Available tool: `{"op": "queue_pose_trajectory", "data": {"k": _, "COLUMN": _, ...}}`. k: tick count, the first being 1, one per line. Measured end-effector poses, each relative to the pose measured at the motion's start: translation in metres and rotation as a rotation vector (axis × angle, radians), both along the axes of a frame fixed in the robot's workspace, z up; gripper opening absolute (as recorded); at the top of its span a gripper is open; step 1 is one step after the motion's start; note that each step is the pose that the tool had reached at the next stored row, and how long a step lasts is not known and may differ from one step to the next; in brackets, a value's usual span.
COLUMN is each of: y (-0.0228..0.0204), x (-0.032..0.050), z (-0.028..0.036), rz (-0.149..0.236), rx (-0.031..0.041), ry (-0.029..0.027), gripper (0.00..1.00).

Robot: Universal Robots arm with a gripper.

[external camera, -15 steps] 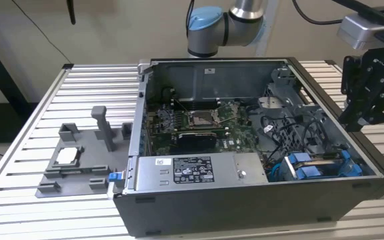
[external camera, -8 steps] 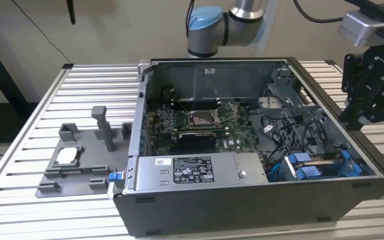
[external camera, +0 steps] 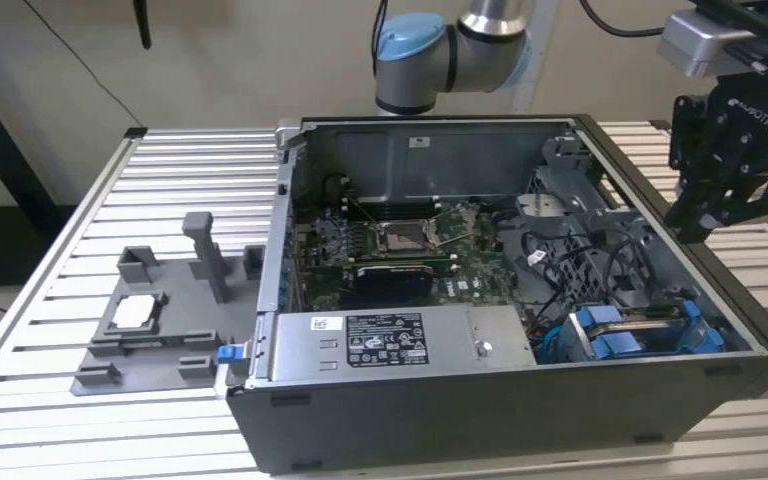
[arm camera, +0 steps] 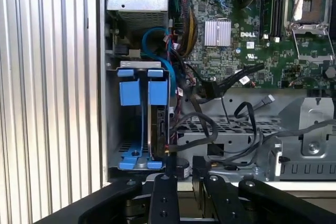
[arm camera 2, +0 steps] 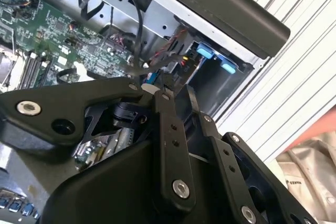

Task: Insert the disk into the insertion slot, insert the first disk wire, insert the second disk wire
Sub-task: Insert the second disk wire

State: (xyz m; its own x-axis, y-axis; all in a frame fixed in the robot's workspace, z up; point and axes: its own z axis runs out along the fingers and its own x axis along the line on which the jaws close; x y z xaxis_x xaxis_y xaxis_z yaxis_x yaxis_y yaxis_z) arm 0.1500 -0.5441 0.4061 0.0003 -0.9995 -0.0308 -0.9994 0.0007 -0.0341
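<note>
The disk (external camera: 624, 338) appears seated on edge in its blue carrier in the insertion slot (external camera: 654, 316) at the case's near corner. The claw (external camera: 699, 228) hangs beyond it, above the case wall on the exterior view's right. Apart or together, I cannot tell.

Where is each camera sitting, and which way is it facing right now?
Exterior view: off the arm, raised, looking down into the open case; the arm and tool show, the tool at the exterior view's right.
First wrist view: on the arm, looking past the tool into the case at the blue tabs and board.
Second wrist view: on the arm, looking along the tool towards the board and blue tabs.
Shared: all three show the tool, board and blue tabs.
</note>
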Motion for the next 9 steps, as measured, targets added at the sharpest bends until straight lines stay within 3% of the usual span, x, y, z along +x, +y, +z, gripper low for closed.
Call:
{"op": "queue_pose_trajectory", "data": {"k": 3, "y": 0.0073, "x": -0.0014, "z": -0.0001, "rz": 0.0, "rx": -0.0001, "ry": -0.0001, "gripper": 0.27}}
{"op": "queue_pose_trajectory", "data": {"k": 6, "y": 0.0083, "x": -0.0078, "z": -0.0001, "rz": 0.0, "rx": -0.0002, "ry": 0.0, "gripper": 0.27}}
{"op": "queue_pose_trajectory", "data": {"k": 9, "y": 0.0084, "x": -0.02, "z": -0.0001, "rz": 0.0, "rx": -0.0002, "ry": 0.0, "gripper": 0.27}}
